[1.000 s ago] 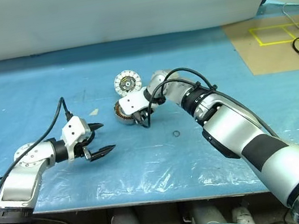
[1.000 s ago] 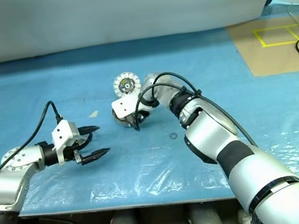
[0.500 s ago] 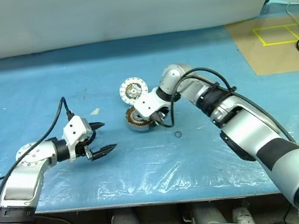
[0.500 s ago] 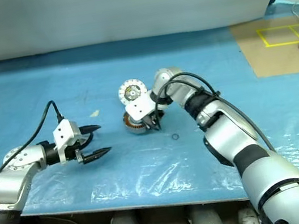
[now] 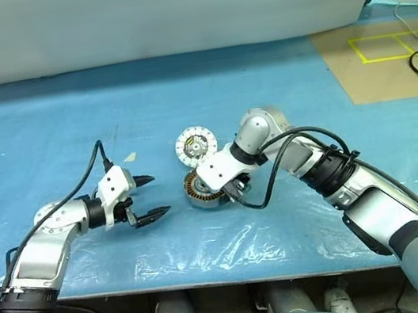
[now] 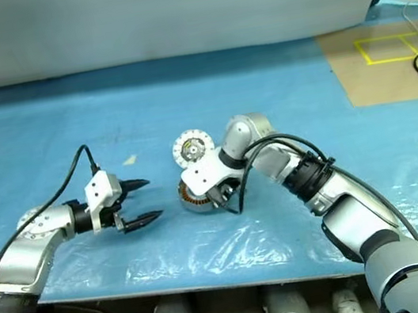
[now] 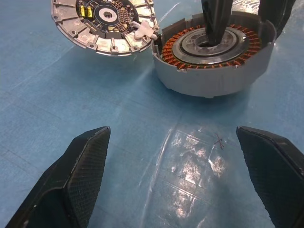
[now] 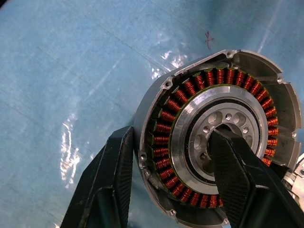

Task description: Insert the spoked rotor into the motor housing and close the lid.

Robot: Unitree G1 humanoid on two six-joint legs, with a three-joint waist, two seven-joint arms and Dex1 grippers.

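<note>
Copper windings bare: motor housing (image 5: pixel 201 189) on the blue surface (image 5: pixel 279 96), lid (image 5: pixel 195 144) flung open, no rotor in. Our right hand (image 8: pixel 171 180) straddles its wall; left hand (image 5: pixel 147 199) open, empty.

I saw a blue sheet (image 5: pixel 45 136) covering the bench, clear plastic film (image 5: pixel 231 241) lying over its near part. A brown board (image 5: pixel 386 62) with yellow tape lines (image 5: pixel 383 47) sat far right.

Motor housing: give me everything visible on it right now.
The motor housing is a shallow round silver-grey metal cup resting upright on the blue plastic sheet. A ring of copper-orange windings surrounds a silvery hub with small holes. The right gripper straddles its wall, one finger in the hub bore, one outside. The lid lies open at its edge, segmented face up.
</note>
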